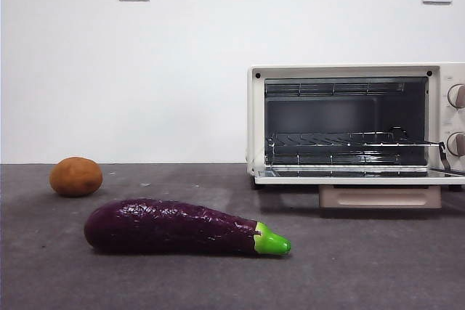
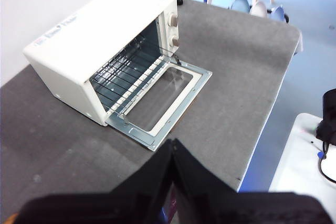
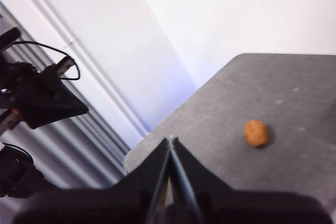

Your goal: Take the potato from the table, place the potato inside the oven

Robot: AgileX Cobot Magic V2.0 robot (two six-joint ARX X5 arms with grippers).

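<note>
The orange-brown potato [image 1: 75,176] lies on the dark grey table [image 1: 363,266] at the left, behind the eggplant; the right wrist view also shows the potato [image 3: 256,132], far off. The cream-white oven [image 1: 356,121] stands at the right with its door [image 2: 160,103] folded down flat and the wire rack [image 1: 341,139] showing inside. In the left wrist view the oven [image 2: 89,40] lies well ahead of my left gripper [image 2: 172,145], which is shut and holds nothing. My right gripper [image 3: 170,142] is shut too, high above the table. Neither arm appears in the front view.
A long glossy purple eggplant [image 1: 182,228] with a green stem lies in front of the potato, near the table's middle. The table's edge [image 2: 262,129] runs well away from the oven door. Another arm's dark parts [image 3: 31,98] hang beyond the table.
</note>
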